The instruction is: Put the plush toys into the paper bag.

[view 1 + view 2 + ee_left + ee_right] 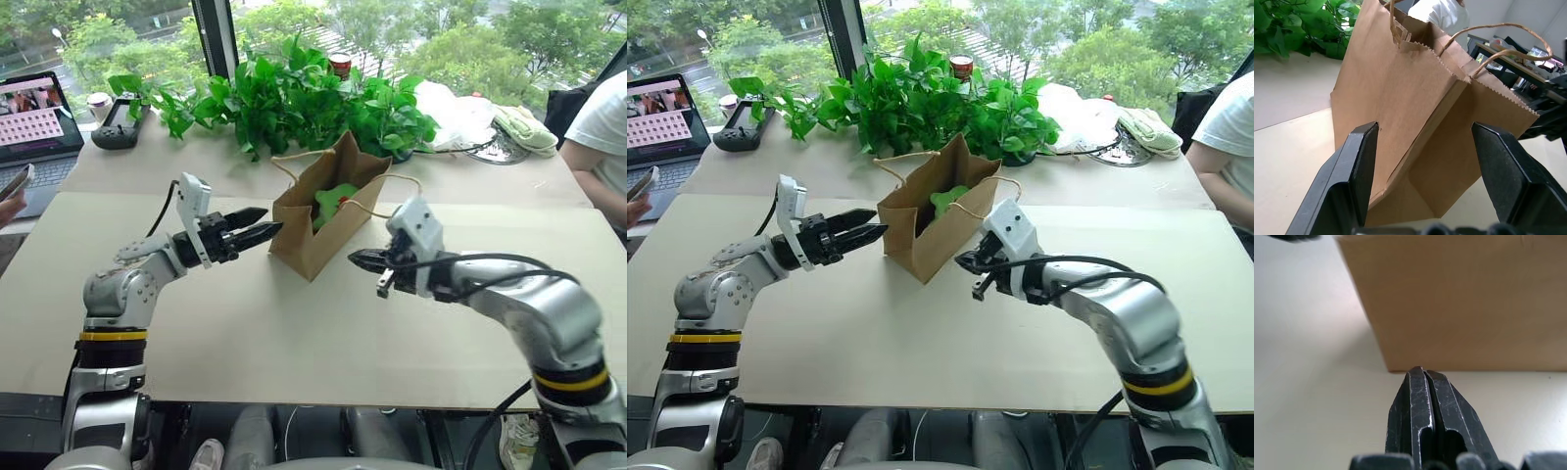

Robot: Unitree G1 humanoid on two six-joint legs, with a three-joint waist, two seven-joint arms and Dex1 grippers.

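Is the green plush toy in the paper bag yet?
Yes. The green plush toy sits inside the open-topped paper bag, standing upright on the table; something red shows beside it.
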